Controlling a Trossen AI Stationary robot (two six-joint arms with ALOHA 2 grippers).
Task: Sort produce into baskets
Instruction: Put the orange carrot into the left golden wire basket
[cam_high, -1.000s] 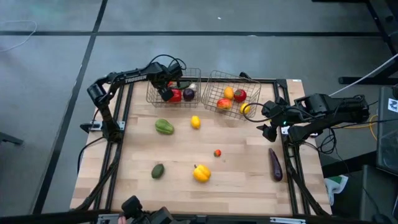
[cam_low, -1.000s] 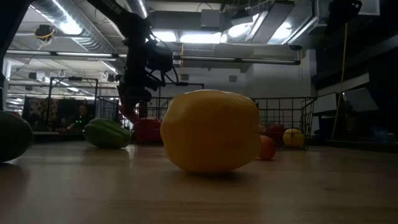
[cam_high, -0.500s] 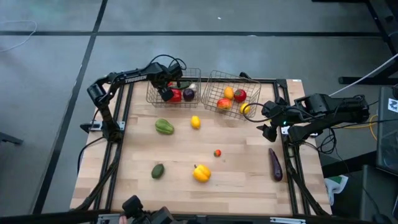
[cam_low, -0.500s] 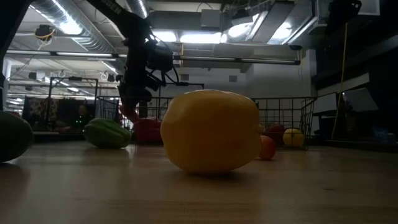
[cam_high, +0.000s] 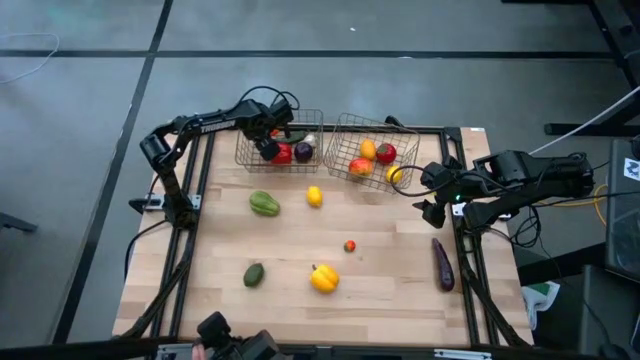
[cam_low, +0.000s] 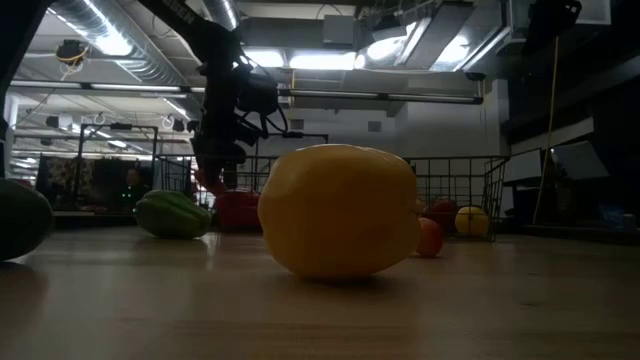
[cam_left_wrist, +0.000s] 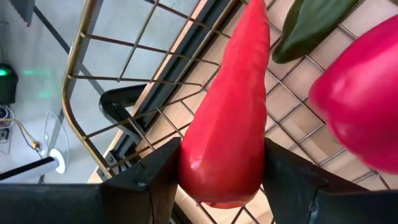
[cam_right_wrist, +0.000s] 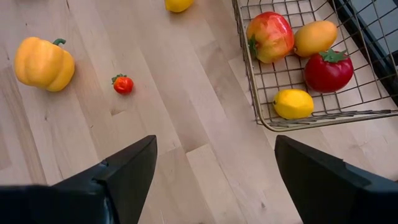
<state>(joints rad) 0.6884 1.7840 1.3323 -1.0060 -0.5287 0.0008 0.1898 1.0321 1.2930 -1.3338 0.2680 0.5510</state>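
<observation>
Left gripper (cam_left_wrist: 221, 186) clamps a long, tapered, glossy red pepper (cam_left_wrist: 231, 118) between its two dark fingers, over the left wire-mesh basket (cam_high: 246, 158) at the table's far edge. Just beside it in that basket we see a rounder red pepper (cam_left_wrist: 364, 106) and a dark green veg (cam_left_wrist: 309, 28); from above, a purple piece (cam_high: 303, 152) also lies there.

Right gripper (cam_right_wrist: 214, 180) hangs w/ fingers wide apart, holding nothing, by the table's right edge, near the right wire basket (cam_right_wrist: 249, 81). That basket holds a red-yellow apple-like fruit (cam_right_wrist: 270, 37), an orange-yellow fruit (cam_right_wrist: 315, 38), a red tomato-like piece w/ green stalk (cam_right_wrist: 328, 70) and a lemon (cam_right_wrist: 293, 104).

Surface: pale wood planks in a dark frame (cam_high: 300, 225). Loose on it: green ribbed pepper (cam_high: 264, 204), small yellow lemon (cam_high: 314, 196), tiny red tomato (cam_high: 350, 246), dark green avocado (cam_high: 254, 274), yellow bell pepper (cam_high: 324, 278), purple eggplant (cam_high: 442, 265) near the right edge.

Room: grey floor, ceiling strip lights and ducts. We can read the name TROSSEN on the left arm.
</observation>
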